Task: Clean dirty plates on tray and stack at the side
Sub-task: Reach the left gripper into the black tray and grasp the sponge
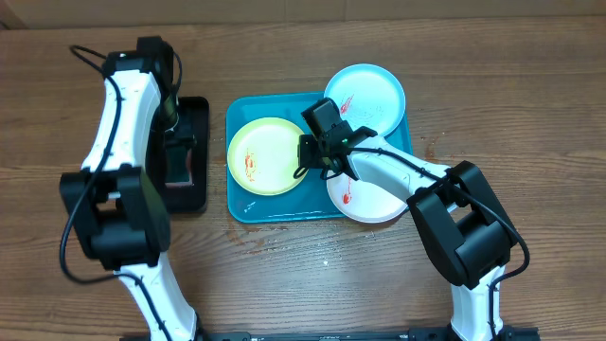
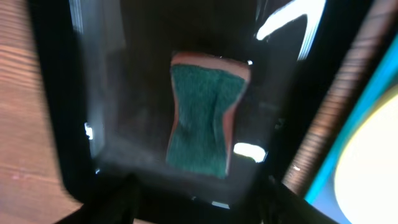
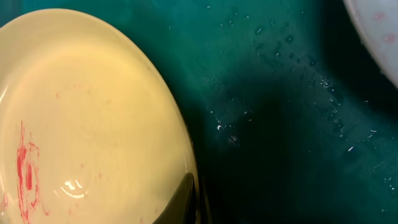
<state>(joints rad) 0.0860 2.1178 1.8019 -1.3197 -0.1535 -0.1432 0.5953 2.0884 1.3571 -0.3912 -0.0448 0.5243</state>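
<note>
A yellow plate (image 1: 265,156) with red smears lies on the left of the teal tray (image 1: 275,210). My right gripper (image 1: 305,156) is at its right rim. In the right wrist view, my right gripper (image 3: 191,202) pinches the yellow plate (image 3: 81,112) at the rim, over the wet teal tray (image 3: 280,124). A light blue plate (image 1: 369,90) and a white plate (image 1: 374,199), both red-stained, sit at the tray's right. My left gripper (image 1: 178,152) hovers open over a green sponge (image 2: 202,112) in a black holder (image 2: 124,93); its fingers (image 2: 199,193) are spread and blurred.
The black holder (image 1: 194,194) stands on the wooden table left of the tray. The light blue plate overhangs the tray's back right corner. A white plate's edge (image 3: 379,31) shows at the top right of the right wrist view.
</note>
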